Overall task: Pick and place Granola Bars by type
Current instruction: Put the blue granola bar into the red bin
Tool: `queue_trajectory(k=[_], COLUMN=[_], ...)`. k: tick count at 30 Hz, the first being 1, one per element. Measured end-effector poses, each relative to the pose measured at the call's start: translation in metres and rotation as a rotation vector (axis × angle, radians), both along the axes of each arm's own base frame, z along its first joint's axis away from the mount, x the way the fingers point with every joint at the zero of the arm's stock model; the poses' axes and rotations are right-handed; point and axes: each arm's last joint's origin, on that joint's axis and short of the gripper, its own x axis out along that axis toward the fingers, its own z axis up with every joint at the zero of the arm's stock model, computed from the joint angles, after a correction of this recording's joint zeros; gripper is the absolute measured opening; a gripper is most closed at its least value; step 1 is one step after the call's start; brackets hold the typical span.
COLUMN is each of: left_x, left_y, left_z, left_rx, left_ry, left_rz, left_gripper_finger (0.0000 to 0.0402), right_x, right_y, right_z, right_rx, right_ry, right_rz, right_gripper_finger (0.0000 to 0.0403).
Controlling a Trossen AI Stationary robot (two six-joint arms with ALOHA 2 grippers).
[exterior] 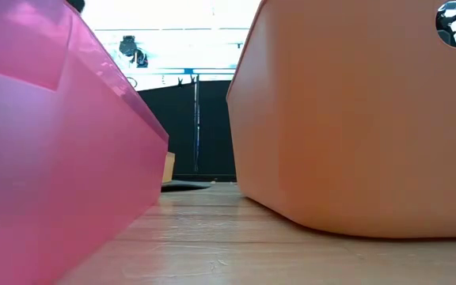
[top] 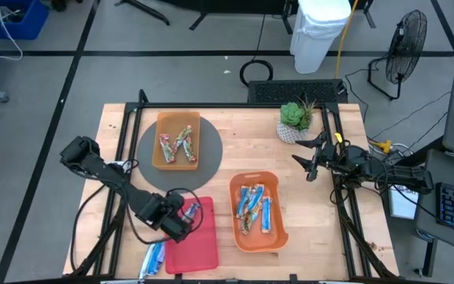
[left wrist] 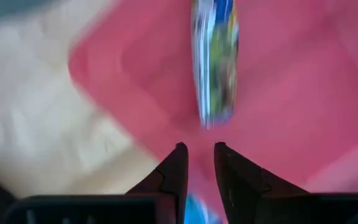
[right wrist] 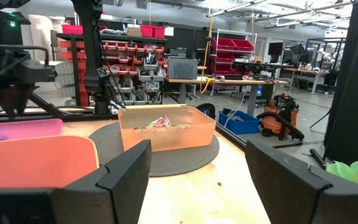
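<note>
My left claw (top: 181, 226) hangs over the left edge of the pink tray (top: 199, 254), its 2 fingers (left wrist: 178, 168) parted by only a narrow gap with nothing gripped between them. Just ahead of the tips a blue-wrapped bar (left wrist: 215, 62) lies on the tray floor, clear of my fingers. I judge this the release step: that bar is down where its type belongs.

Beyond the tray, 2 more blue bars (top: 153, 258) sit on the counter (top: 243, 154) just beside the tray's left edge. The next move, I think, calls for lifting clear of the tray wall, swinging out over that pair, and opening wider before coming down on 1 of them.

Farther out, the orange tray (top: 278, 237) holds several blue bars, and the tan bin (top: 161, 126) on the round grey mat (top: 210, 154) holds reddish ones.

My right claw (top: 312, 164) waits wide open and empty near the potted plant (top: 296, 118).
</note>
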Motion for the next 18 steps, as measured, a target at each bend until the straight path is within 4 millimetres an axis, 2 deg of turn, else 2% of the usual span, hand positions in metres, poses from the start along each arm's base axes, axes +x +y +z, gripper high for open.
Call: queue_trajectory(k=[4,7,11,15,18], left_x=[-0.015,-0.031,-0.053,-0.074,-0.085], left_y=[-0.019,-0.041,-0.069,-0.085,-0.094], left_z=[0.003,0.003,0.004,0.004,-0.006], left_rx=[-0.059,-0.086,-0.09,-0.061,-0.033], left_ry=[0.025,0.021,-0.084,-0.191,-0.193], left_rz=[0.072,0.146,0.245,0.346,0.357], left_gripper_finger=[0.0085,0.0085,0.0085,0.0085,0.0085], right_x=[0.0,0.0,0.0,0.0,0.0], right_y=[0.0,0.0,0.0,0.0,0.0], right_z=[0.0,0.0,0.0,0.0,0.0], right_rx=[0.0,0.0,0.0,0.0,0.0], right_ry=[0.0,0.0,0.0,0.0,0.001], right_rz=[0.0,0.0,0.0,0.0,0.0], right_gripper_finger=[0.0251,0.0251,0.0251,0.0251,0.0251])
